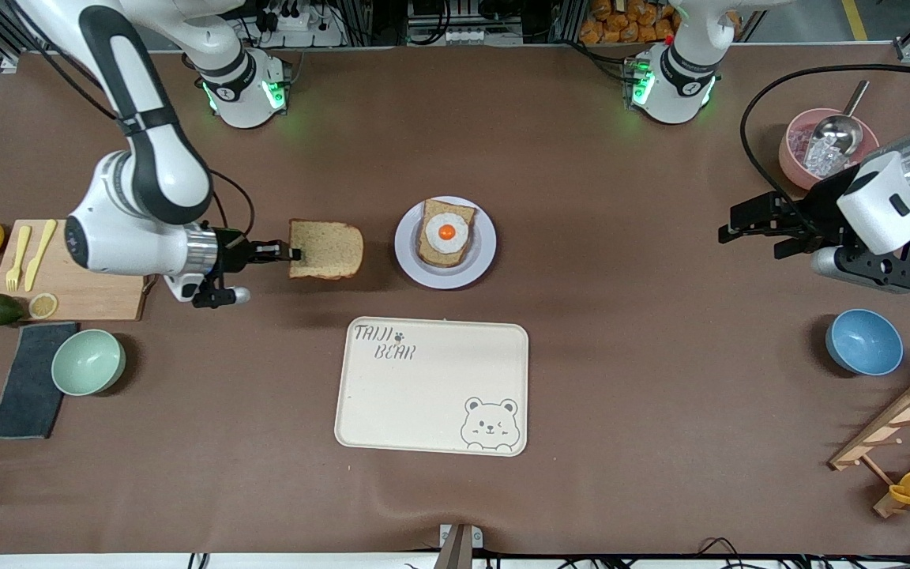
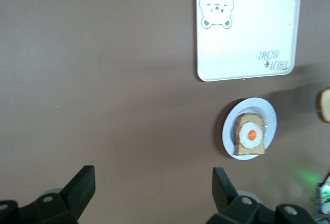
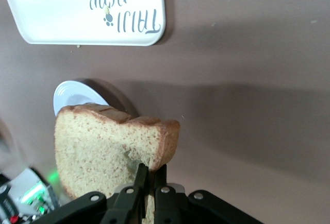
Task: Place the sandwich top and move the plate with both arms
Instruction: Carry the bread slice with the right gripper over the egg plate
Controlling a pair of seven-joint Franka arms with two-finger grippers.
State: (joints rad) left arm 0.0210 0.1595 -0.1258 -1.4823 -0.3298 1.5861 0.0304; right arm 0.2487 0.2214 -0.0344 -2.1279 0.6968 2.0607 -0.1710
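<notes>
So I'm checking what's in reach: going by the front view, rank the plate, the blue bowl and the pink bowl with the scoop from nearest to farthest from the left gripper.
From the left gripper, open above the table:
1. Pink bowl, toward the arm bases.
2. Blue bowl, nearer the camera.
3. Plate, mid-table, plainly farthest.
The two bowls are nearly tied.

My desk (image 1: pixel 621 379) is covered edge to edge by a brown mat, evenly lit. Along its upper edge stand metal frame rails (image 1: pixel 360 20) and cabling.

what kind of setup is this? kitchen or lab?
Likely a lab bench staged as a kitchen: two bolted-down arms, right gripper holding bread, left gripper open in the air, plate, bear tray.
</notes>
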